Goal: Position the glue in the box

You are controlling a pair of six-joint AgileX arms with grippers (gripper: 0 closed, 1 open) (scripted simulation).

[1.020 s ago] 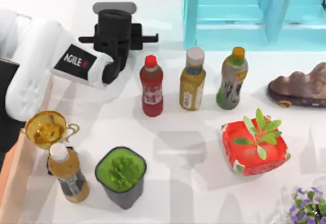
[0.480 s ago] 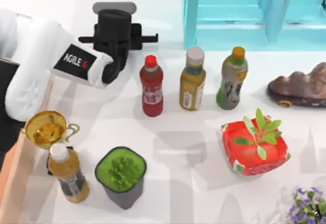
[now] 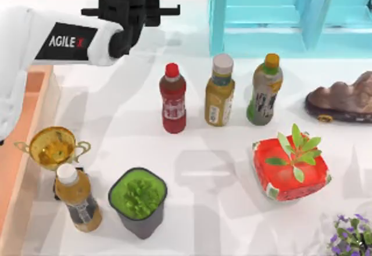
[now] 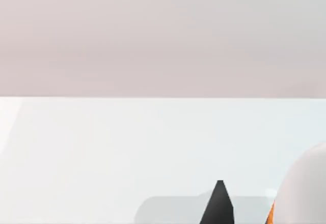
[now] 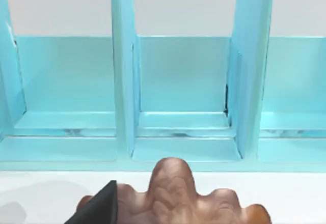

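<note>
Bench (image 3: pixel 116 110): white and crowded, with a pale wall behind it.
Left jaws (image 3: pixel 130 7): hung over the far left; spread or pinching, I could not tell.
Glue (image 4: pixel 300 193): white-and-orange shape just beside them.
Box (image 3: pixel 23 151): sat at the left edge.
Right jaws (image 5: pixel 99 208): parked facing the teal shelf (image 5: pixel 183 81); state unclear.
Writing: "AGILEX" on the left arm (image 3: pixel 64 41).

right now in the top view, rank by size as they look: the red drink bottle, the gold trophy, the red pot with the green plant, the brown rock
1. Red pot with the green plant, the largest.
2. Brown rock, though the frame edge cuts it off, so it may be bigger.
3. Gold trophy and red drink bottle look about alike, so no ranking between them.
</note>
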